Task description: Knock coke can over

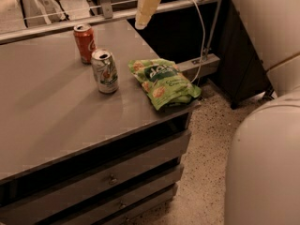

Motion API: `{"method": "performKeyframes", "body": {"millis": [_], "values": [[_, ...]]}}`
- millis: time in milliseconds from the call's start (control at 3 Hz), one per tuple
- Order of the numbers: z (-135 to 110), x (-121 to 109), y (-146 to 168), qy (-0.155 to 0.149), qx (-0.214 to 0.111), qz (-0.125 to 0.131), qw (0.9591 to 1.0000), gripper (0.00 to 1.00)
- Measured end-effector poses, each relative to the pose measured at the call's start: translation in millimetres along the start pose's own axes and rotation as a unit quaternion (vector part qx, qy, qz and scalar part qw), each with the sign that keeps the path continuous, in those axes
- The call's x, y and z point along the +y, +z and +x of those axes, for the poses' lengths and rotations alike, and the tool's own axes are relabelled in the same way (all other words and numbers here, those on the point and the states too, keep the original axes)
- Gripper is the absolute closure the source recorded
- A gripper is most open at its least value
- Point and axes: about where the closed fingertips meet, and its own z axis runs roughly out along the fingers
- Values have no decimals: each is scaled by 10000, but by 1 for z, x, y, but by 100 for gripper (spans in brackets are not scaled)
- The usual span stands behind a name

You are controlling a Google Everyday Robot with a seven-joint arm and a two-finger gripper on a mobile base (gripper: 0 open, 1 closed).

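The coke can [85, 43], red-orange with white script and a silver top, stands upright at the back of the grey table [47, 107]. A white-and-green soda can [105, 71] stands upright just in front of it and to its right. My gripper [146, 7] is a pale cream shape hanging at the top of the view, above the table's far right corner, well to the right of the coke can and apart from it.
A green chip bag [163, 82] lies flat at the table's right edge. Drawers [112, 177] run below the tabletop. A white cable [202, 32] hangs by a dark cabinet [243, 64] at right. My white arm [267, 158] fills the right side.
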Motion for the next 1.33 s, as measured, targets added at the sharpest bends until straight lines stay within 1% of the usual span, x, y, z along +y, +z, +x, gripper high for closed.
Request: {"method": "performKeyframes", "body": {"millis": [333,667,1000,1333], "values": [[4,-17,44,160,-688,244,9972,0],[-7,-24,101,630,-1421,311,9874,0],[-5,-35,129,1320,-1616,565,9764,0],[-16,-17,171,2346,-1851,316,9538,0]]}}
